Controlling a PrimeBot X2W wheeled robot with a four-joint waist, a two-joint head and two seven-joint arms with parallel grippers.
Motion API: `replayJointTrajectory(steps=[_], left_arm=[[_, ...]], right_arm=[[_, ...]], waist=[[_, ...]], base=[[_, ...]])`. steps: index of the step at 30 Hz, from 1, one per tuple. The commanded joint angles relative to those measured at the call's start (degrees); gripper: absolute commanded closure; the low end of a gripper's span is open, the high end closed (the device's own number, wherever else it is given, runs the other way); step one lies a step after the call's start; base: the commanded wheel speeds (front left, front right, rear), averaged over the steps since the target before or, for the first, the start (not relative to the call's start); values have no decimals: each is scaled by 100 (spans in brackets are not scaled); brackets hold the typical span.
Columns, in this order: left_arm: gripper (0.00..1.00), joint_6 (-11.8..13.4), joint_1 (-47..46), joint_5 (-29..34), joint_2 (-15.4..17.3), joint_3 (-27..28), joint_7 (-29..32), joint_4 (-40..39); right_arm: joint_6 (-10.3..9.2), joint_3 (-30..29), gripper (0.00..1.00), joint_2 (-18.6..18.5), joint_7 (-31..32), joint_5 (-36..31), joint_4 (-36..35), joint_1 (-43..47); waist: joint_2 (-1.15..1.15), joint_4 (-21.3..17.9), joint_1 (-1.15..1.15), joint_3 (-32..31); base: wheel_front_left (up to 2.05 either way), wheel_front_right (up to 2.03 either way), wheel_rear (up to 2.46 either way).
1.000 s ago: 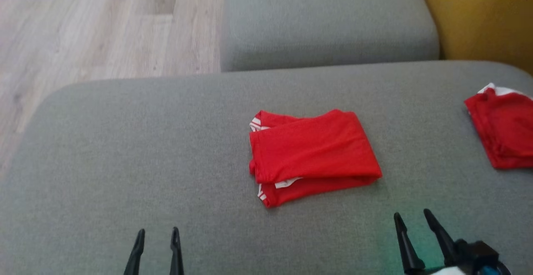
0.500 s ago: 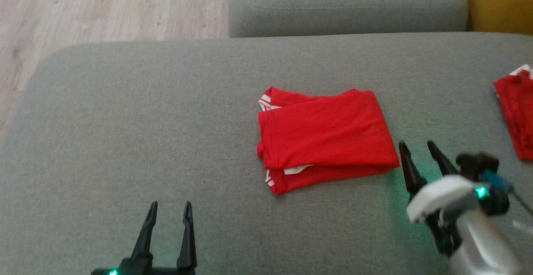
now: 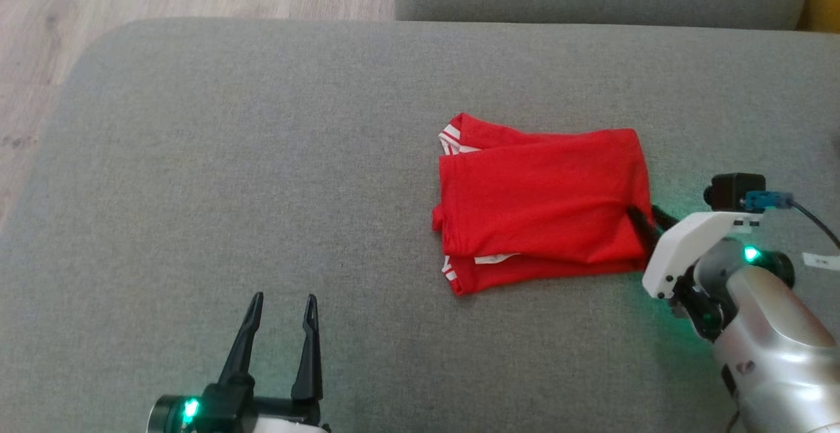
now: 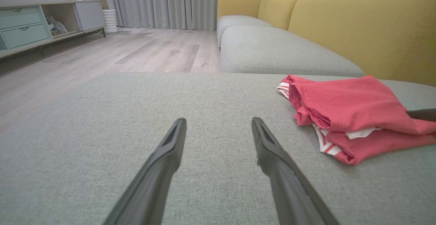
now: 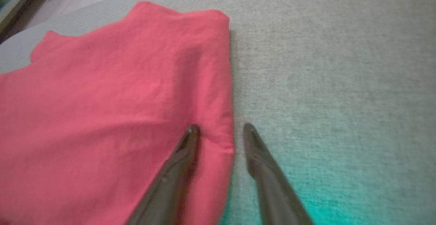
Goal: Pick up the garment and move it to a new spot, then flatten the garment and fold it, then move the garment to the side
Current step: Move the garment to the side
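garment lies folded right of centre on the cushion. right gripper straddles its right edge, fingers half apart, not yet pinching. catching only the top layer would likely unfold it. left gripper is spread wide near the front edge.

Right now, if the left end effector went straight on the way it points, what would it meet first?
Probably the grey cushion: the left end effector points down towards it, with the red garment off to its right. Height is unclear.
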Motion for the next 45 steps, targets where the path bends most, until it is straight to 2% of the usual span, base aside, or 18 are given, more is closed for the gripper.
replayJointTrajectory(steps=[1,4,8,13,14,15,23,29,30,31,34,38,42,45], left_arm=[[0,44,-243,15,-39,136,-47,-148],[0,57,-285,24,-39,135,-47,-186],[0,102,-421,39,-39,126,-47,-299],[0,139,-618,34,-39,96,-47,-376],[0,129,-724,49,-39,86,-47,-383],[0,124,-780,65,-39,82,-47,-385],[0,34,-1239,217,-39,92,-47,-333],[0,-21,-1535,290,-39,113,-47,-308],[0,-21,-1580,297,-39,116,-47,-301],[0,-15,-1620,303,-39,123,-47,-294],[0,18,-1685,268,-39,130,-47,-300],[0,39,-1669,-131,-39,121,-47,-279],[0,-52,-1550,-426,-39,107,-47,-333],[0,-102,-1427,-528,-39,112,-47,-362]], right_arm=[[-4,169,100,-35,-41,85,-135,-110],[-4,437,100,-261,-269,210,-298,-160],[-4,732,100,-759,-510,189,-504,-367],[-4,873,100,-1561,-647,105,-794,-660],[-4,850,100,-1892,-659,42,-922,-773],[-4,823,100,-2042,-652,9,-991,-821],[-4,179,100,-3111,-615,-190,-1542,-984],[-4,-783,100,-3592,-445,-427,-1722,-936],[-4,-947,83,-3606,-408,-522,-1719,-916],[-4,-1111,0,-3597,-398,-645,-1722,-903],[-4,-1376,0,-3483,-382,-915,-1771,-852],[-4,-1822,0,-3007,-354,-1405,-1975,-597],[-4,-2133,0,-2242,-470,-1796,-2366,-167],[-4,-1980,0,-1577,-556,-1889,-2724,285]], waist=[[0,-22,0,31],[0,-126,0,154],[0,-346,0,421],[0,-714,0,779],[0,-874,0,947],[0,-952,0,1030],[0,-1416,0,1579],[0,-1594,0,1893],[0,-1607,0,1921],[0,-1614,0,1939],[0,-1612,0,1930],[0,-1524,0,1723],[0,-1384,0,1346],[0,-1271,0,1022]], base=[[0,0,0],[0,0,0],[0,0,0],[0,0,0],[0,0,0],[0,0,0],[0,0,0],[0,0,0],[0,0,0],[0,0,0],[0,0,0],[0,0,0],[0,0,0],[0,0,0]])
